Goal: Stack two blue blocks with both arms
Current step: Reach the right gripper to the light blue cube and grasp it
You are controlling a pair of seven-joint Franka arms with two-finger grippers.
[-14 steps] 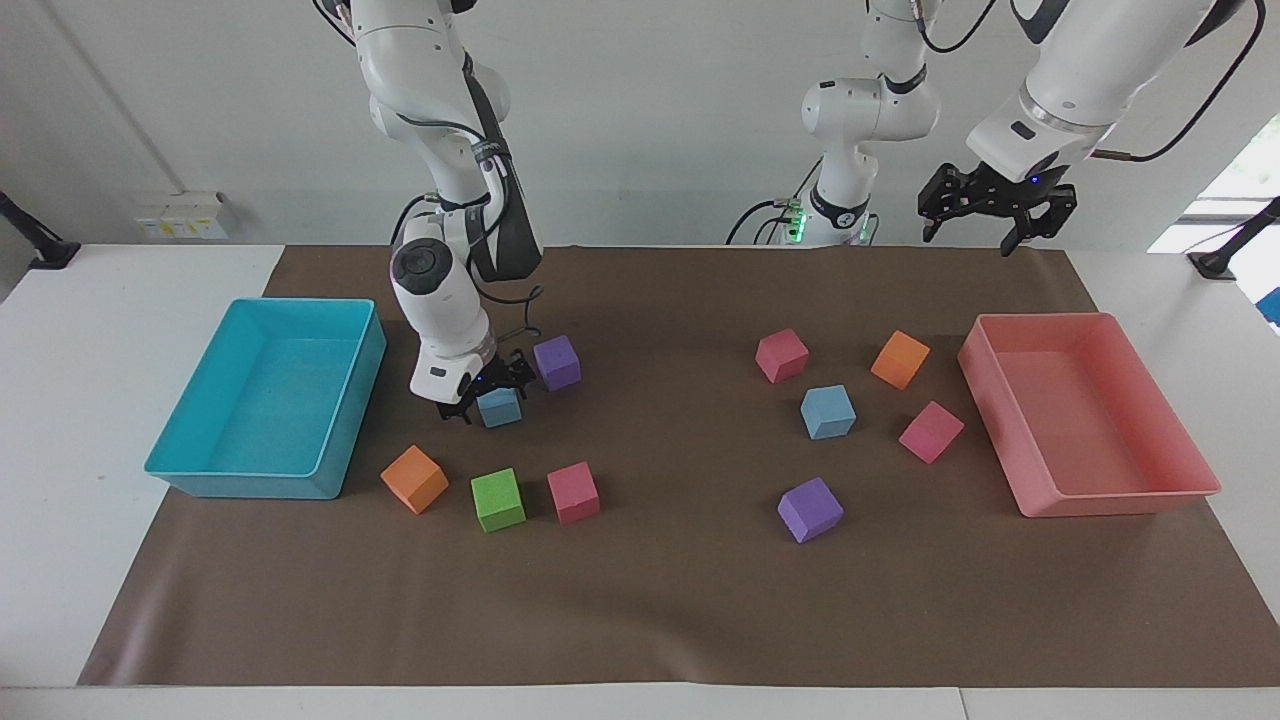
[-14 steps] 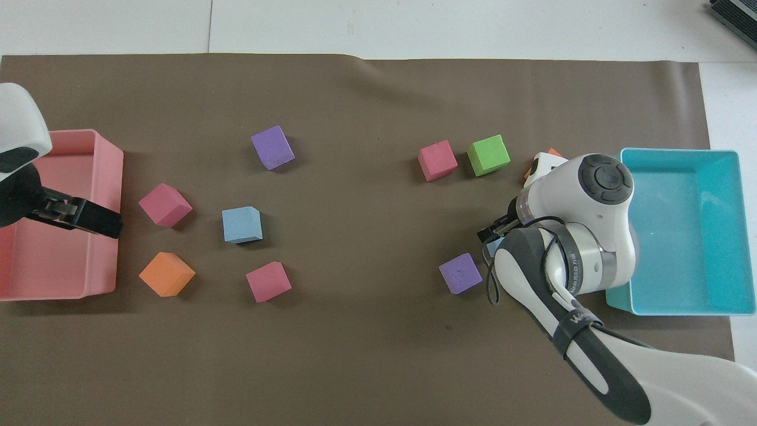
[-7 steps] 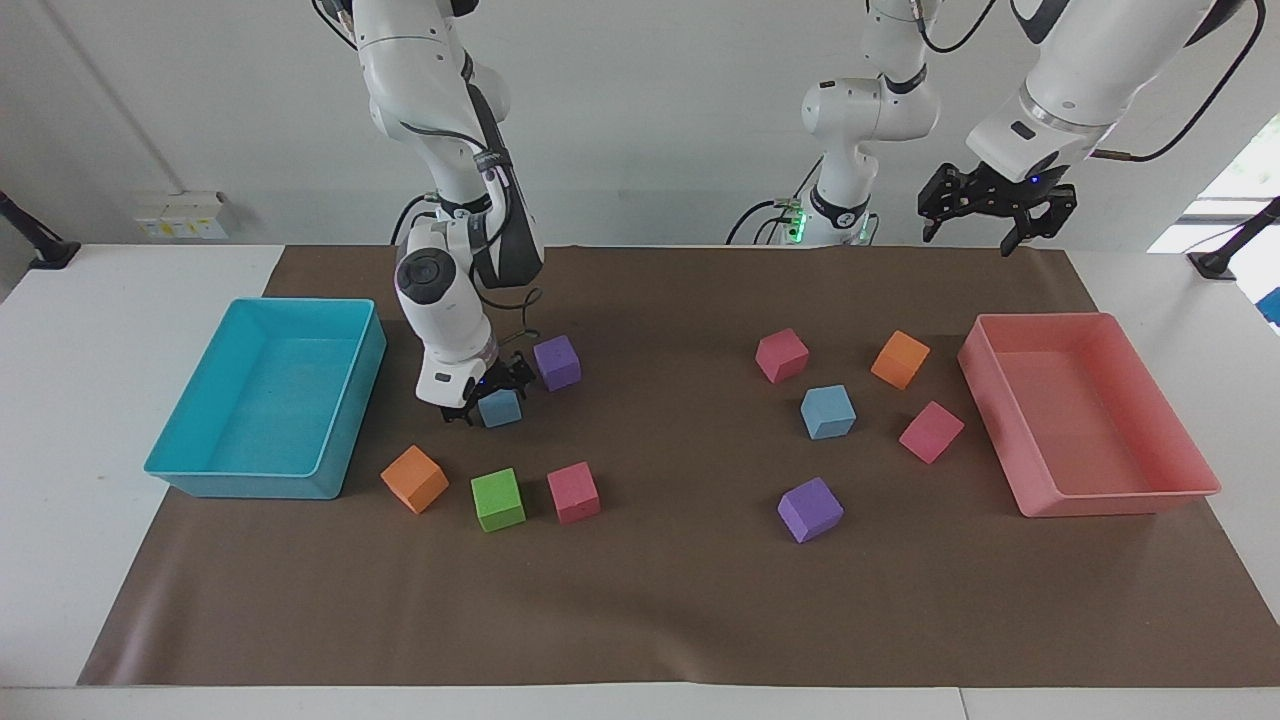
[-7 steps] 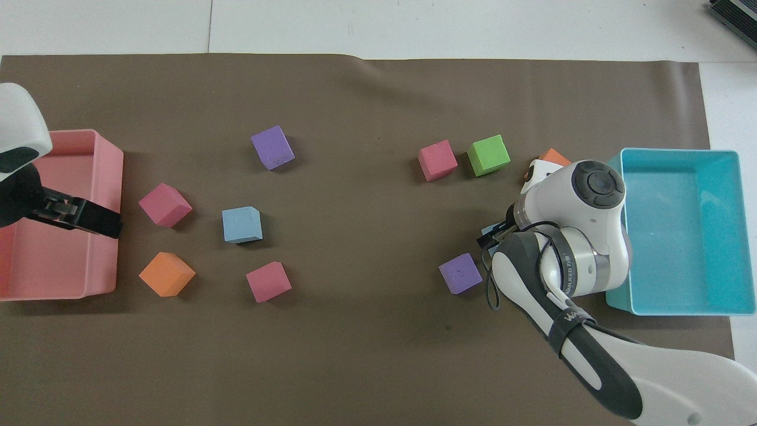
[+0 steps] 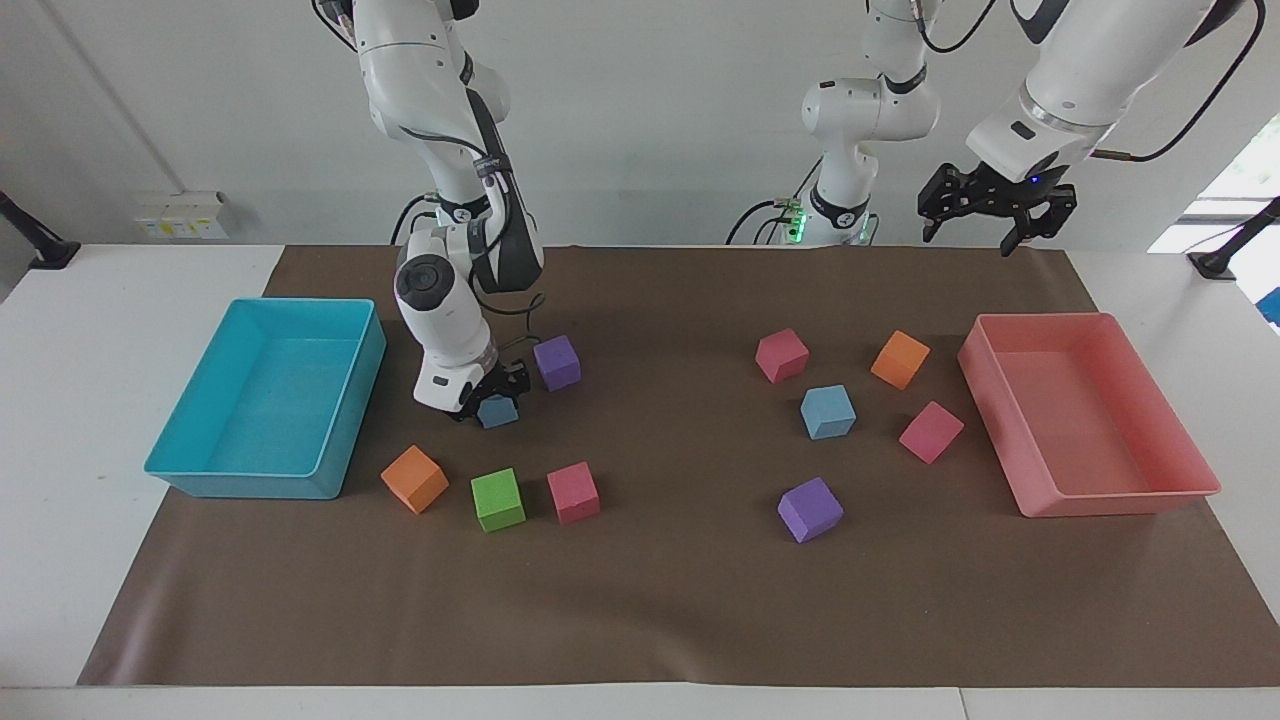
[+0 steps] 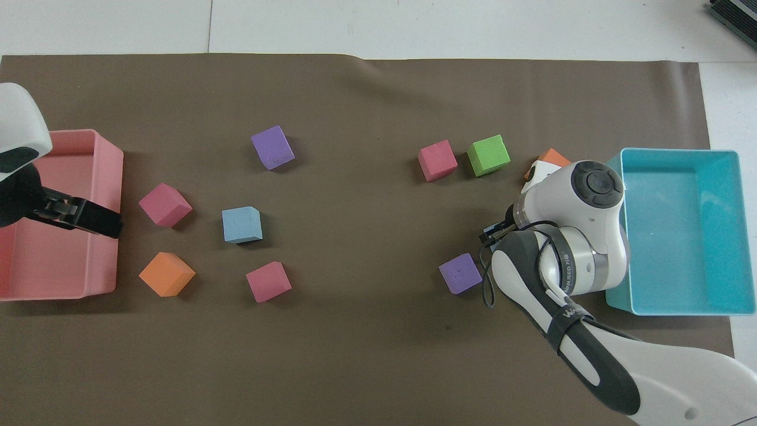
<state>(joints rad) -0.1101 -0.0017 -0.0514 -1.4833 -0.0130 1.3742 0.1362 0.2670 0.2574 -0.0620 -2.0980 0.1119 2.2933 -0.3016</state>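
Observation:
One blue block lies on the brown mat beside the turquoise tray's end, with my right gripper low around it and shut on it. In the overhead view the right gripper and its wrist hide almost all of that block. The second blue block sits alone toward the left arm's end of the table and also shows in the overhead view. My left gripper hangs open and empty, high over the mat's edge by the pink tray, and waits.
A purple cube sits close beside the held block. Orange, green and red cubes lie farther from the robots. A turquoise tray and a pink tray stand at the ends. Red, orange, pink and purple cubes ring the second blue block.
My right wrist has shifted a little and the gripper has settled lower and closed in on the blue block, which has turned slightly. The left arm has not moved.

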